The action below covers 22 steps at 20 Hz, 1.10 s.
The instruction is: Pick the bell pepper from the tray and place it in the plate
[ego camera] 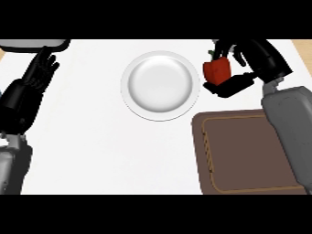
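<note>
the fingers (234,83) of the right hand (243,64) are curled round the red bell pepper (216,71), thumb on one side, fingers on the other, so it hangs clear of the surface (90,137). the pepper is off the brown tray (206,151), which lies below it in the view, and sits just beside the right rim of the white plate (161,85), not yet over it. judging by this, the carry is mostly done; a short move toward the plate's middle remains before letting go. the left hand (40,71) rests at the view's left with straight fingers, holding nothing, out of the way.
</note>
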### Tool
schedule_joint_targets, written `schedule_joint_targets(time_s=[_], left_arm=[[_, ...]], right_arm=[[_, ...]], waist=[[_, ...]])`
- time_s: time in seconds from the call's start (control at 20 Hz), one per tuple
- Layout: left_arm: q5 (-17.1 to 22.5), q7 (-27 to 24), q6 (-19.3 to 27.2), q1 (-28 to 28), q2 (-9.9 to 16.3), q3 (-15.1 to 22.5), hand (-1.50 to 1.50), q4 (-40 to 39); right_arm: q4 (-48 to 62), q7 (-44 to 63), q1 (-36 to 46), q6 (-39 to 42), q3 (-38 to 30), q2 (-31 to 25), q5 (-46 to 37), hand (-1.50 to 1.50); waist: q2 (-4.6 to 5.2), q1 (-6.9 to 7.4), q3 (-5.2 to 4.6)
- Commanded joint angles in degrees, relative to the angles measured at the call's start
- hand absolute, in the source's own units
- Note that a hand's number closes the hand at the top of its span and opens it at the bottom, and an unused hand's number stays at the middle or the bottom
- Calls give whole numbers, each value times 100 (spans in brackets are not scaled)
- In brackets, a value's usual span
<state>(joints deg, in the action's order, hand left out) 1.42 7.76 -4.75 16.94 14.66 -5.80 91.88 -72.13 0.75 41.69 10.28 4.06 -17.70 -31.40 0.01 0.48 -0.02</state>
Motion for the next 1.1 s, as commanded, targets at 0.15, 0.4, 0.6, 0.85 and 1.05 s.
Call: schedule_joint_targets(time_s=[0.15, 0.4, 0.6, 0.85, 1.05], left_arm=[[-140, -172, -51, -80, -69, 90, 0, -92], [-59, -211, -79, 0, -69, 0, 0, -33], [151, -183, -327, 251, 119, -194, 0, -343], [6, -222, -225, 31, -31, -22, 0, -81], [-45, -9, -213, 416, -107, 138, 0, -148]], right_arm=[[1151, 487, 1024, -307, 167, 988, -305, 150], [2832, 74, 1670, -1140, 28, 1402, -701, 150], [3681, 73, 2134, -1626, 62, 1750, -949, 150], [4782, -100, 2368, -2077, 448, 1763, -1008, 150], [5108, 139, 2412, -2498, 345, 1767, -64, -150]], waist=[[15, 47, 0], [67, 159, 1], [73, 153, -1], [105, 337, 0], [139, 514, 3]])
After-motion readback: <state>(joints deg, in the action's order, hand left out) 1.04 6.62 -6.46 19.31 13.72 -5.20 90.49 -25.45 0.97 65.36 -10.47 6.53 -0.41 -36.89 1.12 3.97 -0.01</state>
